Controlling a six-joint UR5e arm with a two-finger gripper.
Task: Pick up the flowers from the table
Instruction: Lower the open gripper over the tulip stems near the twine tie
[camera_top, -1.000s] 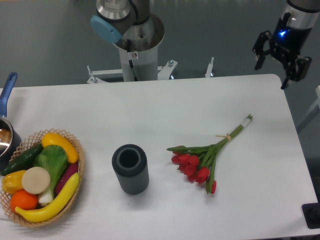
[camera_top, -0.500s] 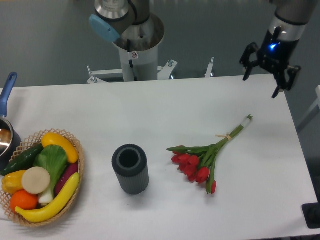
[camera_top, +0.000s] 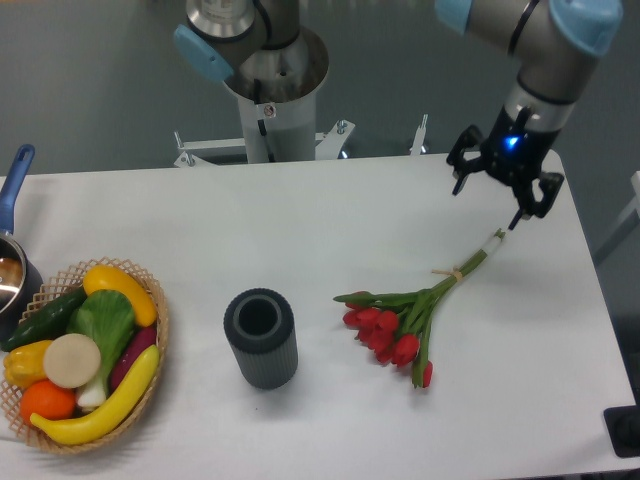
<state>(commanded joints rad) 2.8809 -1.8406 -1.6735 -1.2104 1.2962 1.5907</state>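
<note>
The flowers (camera_top: 410, 315), a small bunch of red tulips with green stems tied by a tan band, lie on the white table (camera_top: 330, 220) right of centre, blooms toward the front and stem ends pointing to the back right. My gripper (camera_top: 491, 200) hangs open above the table's back right part, high above and behind the stem tips, with nothing between its fingers.
A dark grey ribbed cylinder vase (camera_top: 260, 338) stands left of the flowers. A wicker basket of fruit and vegetables (camera_top: 80, 355) sits at the front left, with a pot with a blue handle (camera_top: 14, 250) behind it. The robot base (camera_top: 270, 90) stands behind the table.
The gripper has moved left and down from beyond the table's back right corner to high above and behind the stem ends. The flowers have not moved.
</note>
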